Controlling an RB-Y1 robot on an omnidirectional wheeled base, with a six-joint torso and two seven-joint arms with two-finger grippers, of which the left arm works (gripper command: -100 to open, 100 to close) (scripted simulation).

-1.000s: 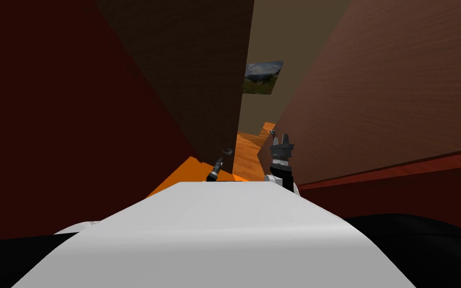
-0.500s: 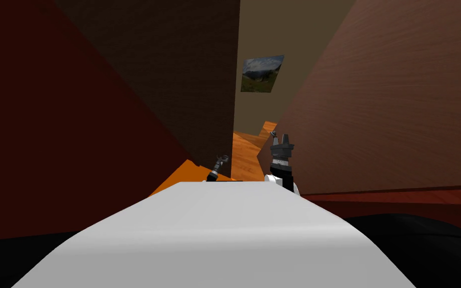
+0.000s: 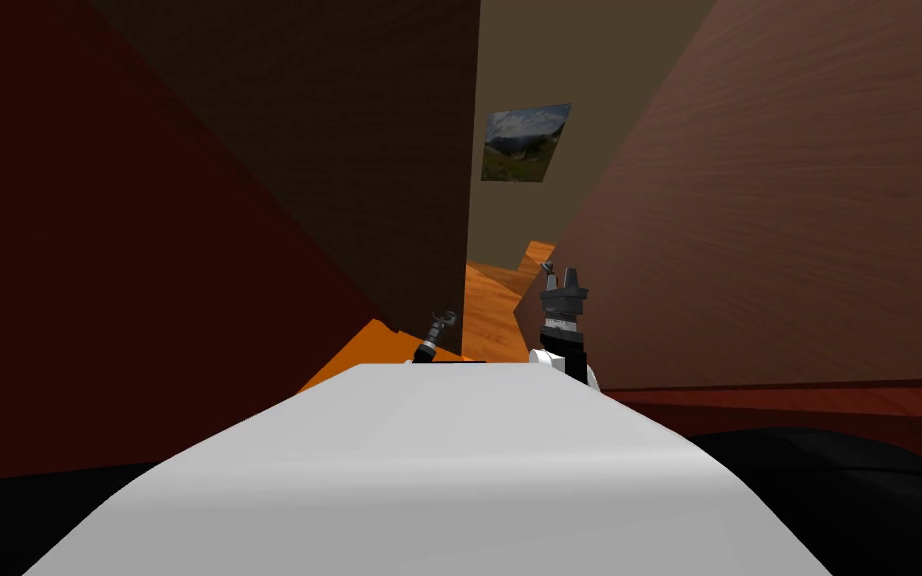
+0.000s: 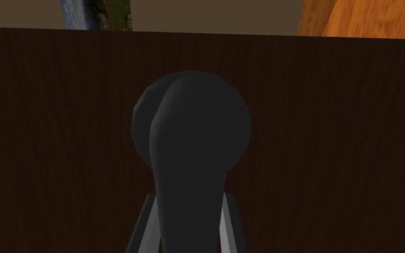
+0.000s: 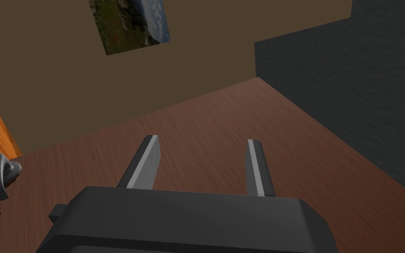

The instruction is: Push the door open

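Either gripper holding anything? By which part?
Left gripper is shut on the dark door handle, fingers pinching the lever's sides. Right gripper is open, holding nothing.

No text, label, brand, number or sign can be read anywhere. The picture (image 3: 522,143) on the far wall carries a landscape without lettering. The dark door (image 3: 369,150), its door handle (image 4: 193,131) and the brown wooden panel (image 3: 779,200) are plain.

Dk brown wood-grain door (image 4: 65,131), dk grey, maybe black, handle (image 4: 193,127); orange wood-grain floor (image 3: 494,310), tan wall (image 3: 569,50).
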